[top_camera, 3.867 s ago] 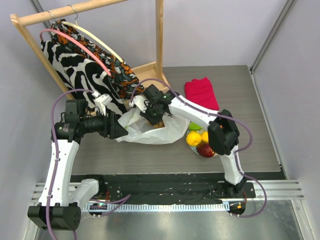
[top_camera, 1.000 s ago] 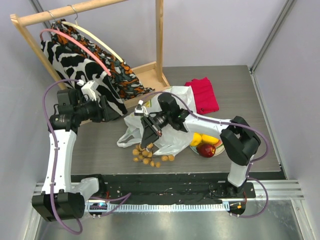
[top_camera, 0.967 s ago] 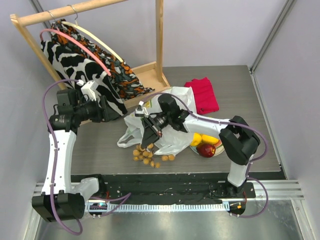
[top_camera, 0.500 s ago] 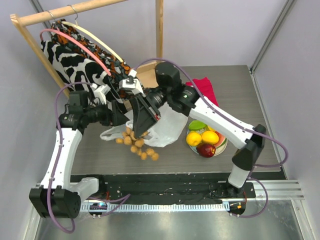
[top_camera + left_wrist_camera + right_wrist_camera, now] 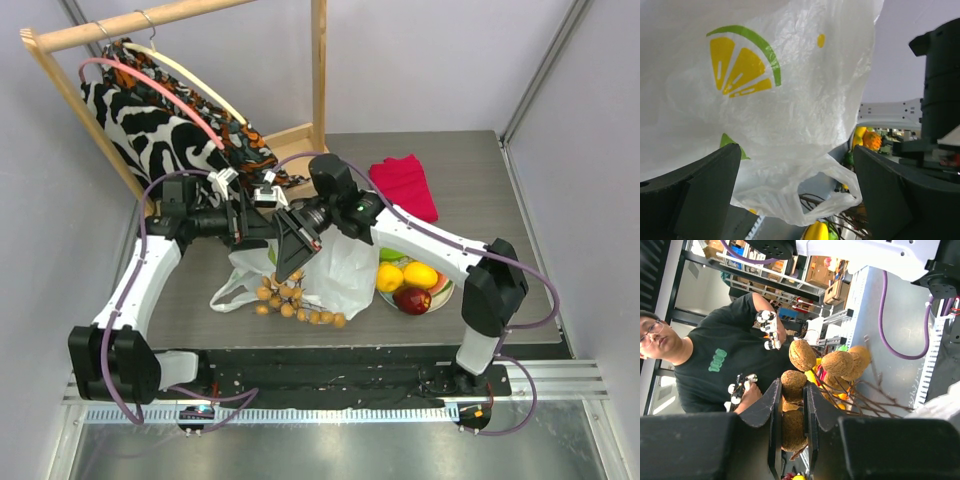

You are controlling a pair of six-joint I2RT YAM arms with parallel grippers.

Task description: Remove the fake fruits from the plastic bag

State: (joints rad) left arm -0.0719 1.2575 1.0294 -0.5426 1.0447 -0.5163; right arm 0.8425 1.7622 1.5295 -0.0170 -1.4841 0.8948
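The right gripper (image 5: 790, 412) is nearly closed, pinching one brown ball and the twigs of the cluster (image 5: 295, 305). From the fingers, the cluster trails down and toward the arm bases. Its long axis runs from the grip to a loose row of balls hanging in the air (image 5: 200, 290), just near-side of the bag (image 5: 340, 275). In the right wrist view more balls fan out on thin stems just past the fingertips.

The bag is directly below and to the right of this gripper. It stands crumpled and bulging, with one loop handle trailing left under the left gripper (image 5: 796, 160). Whether anything is inside cannot be told.

The left gripper is wide open and holds nothing. In its wrist view the bag's thin film, with a printed yellow slice, hangs in front of and between the spread fingers (image 5: 695, 190), unpinched.

Well to the right of both grippers, touching the bag's right side, a plate (image 5: 447, 290) holds two lemons (image 5: 420, 273), an apple (image 5: 410, 300) and a green piece (image 5: 390, 254).
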